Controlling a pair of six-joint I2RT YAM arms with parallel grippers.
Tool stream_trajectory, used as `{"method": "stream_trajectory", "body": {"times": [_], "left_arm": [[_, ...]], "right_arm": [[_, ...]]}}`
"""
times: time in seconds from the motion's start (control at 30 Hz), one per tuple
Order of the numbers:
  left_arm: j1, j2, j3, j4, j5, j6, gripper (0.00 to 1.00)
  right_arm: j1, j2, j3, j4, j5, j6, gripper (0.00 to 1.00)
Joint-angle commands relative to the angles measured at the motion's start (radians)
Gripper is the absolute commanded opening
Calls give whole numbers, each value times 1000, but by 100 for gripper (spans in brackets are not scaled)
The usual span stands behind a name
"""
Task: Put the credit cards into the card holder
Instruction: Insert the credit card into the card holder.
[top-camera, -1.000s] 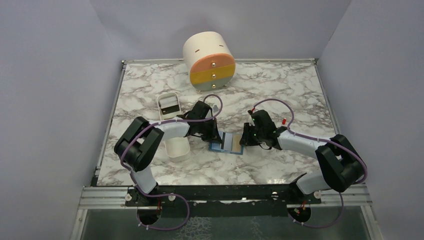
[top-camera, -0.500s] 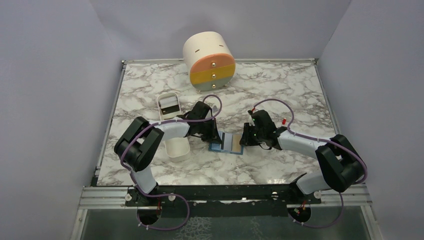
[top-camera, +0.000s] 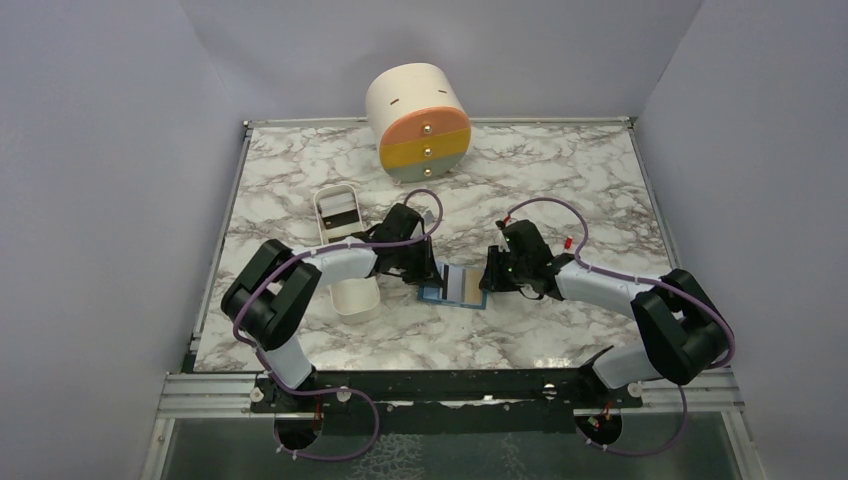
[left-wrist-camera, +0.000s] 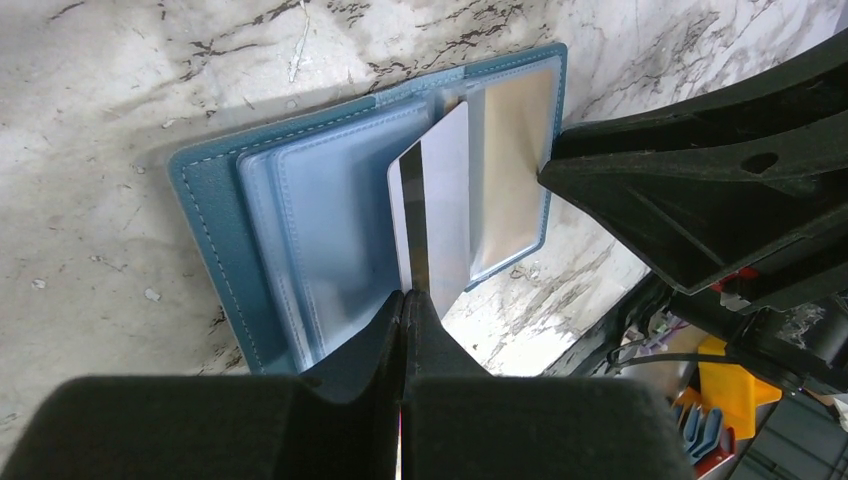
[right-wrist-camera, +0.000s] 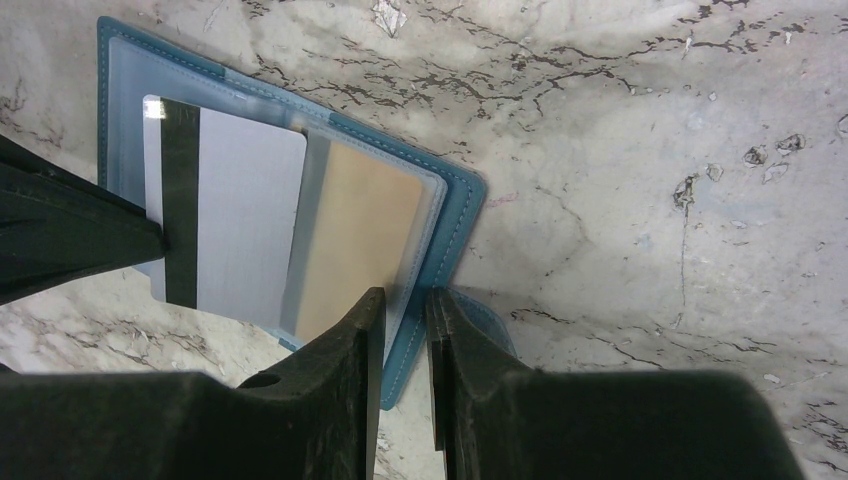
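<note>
Obs: left gripper (left-wrist-camera: 403, 298) pinches striped card (left-wrist-camera: 445, 190), tilted above card holder (left-wrist-camera: 212, 205); right gripper (right-wrist-camera: 403, 302) rests at holder's edge. Risk: card corner misses sleeve mouth, then bends or slips from pinch.

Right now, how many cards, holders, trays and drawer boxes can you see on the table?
Cards: 3 (grey card, gold card, tray card)
Holder: 1
Tray: 1
Drawer box: 1
Total: 6
</note>
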Motion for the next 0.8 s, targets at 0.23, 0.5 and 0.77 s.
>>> {"method": "stream_trajectory", "body": {"times": [0.23, 0.5, 0.77], "left_arm": [[-51, 1, -17, 20, -44, -38, 0], [-56, 9, -17, 45, -44, -61, 0], [-56, -32, -45, 7, -78, -65, 0]], "right_arm": [[4, 15, -28, 15, 24, -2, 22], [4, 16, -31, 20, 20, 0, 22], [4, 3, -37, 10, 34, 5, 22]]}}
